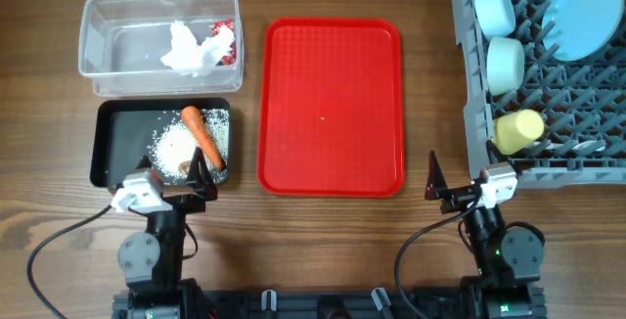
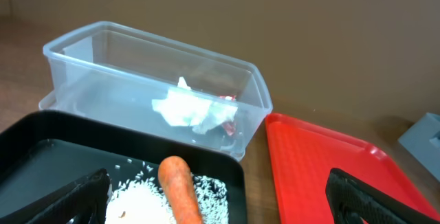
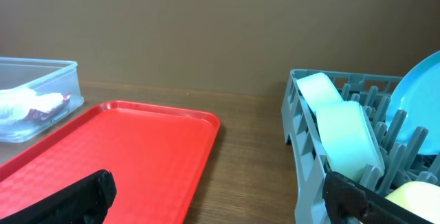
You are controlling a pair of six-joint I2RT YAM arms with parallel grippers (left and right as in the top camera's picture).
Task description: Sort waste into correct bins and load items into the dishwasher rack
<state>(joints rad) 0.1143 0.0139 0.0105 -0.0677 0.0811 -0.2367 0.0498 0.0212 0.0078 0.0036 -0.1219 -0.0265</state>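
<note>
Your left pincer (image 2: 218,183) spread wide | orange carrot (image 2: 180,189), smooth, blunt-ended, just ahead of it on white grains (image 2: 137,200) | right pincer (image 3: 218,181) spread wide, empty

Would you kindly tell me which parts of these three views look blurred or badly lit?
Overhead: evenly lit and sharp across the red tray. Left wrist: the left fingers are blurred, the carrot slightly soft. Right wrist: the right fingers blur too; the rack reads clearer.

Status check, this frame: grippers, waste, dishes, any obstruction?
Left gripper open, empty; right gripper open, empty. Tissue, wrapper in tub; carrot, rice in black tray. Bowls, cup, plate in rack. Nothing in the way.
</note>
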